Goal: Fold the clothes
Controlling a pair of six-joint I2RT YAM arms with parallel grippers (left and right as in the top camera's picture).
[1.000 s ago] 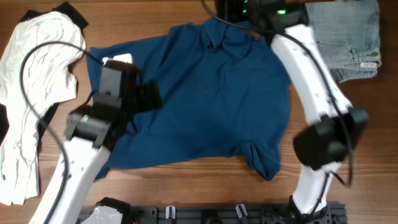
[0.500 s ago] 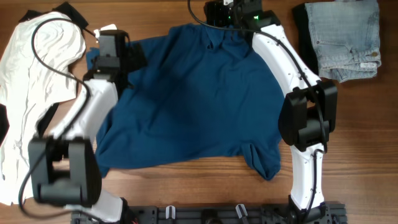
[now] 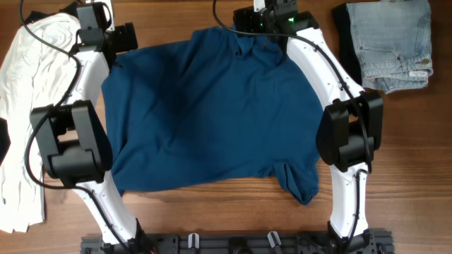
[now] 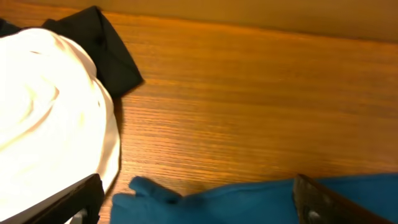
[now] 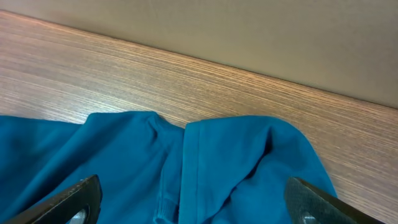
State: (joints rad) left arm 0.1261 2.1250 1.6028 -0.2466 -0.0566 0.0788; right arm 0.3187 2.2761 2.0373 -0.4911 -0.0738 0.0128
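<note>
Blue shirt (image 3: 212,106) lies flat on the table (image 3: 212,204), white garment (image 3: 35,63) left, jeans (image 3: 392,42) far right. Left gripper (image 3: 126,37) spread wide by a hem corner; right gripper (image 3: 244,17) spread wide over a sleeve.

Overhead looks straight down; only the right wrist view closely faces the shirt (image 3: 212,120).

free: table (image 3: 212,208) strip along near edge | blocked: white garment (image 3: 35,63) left, jeans (image 3: 392,46) far right, shirt (image 3: 212,106) centre
</note>
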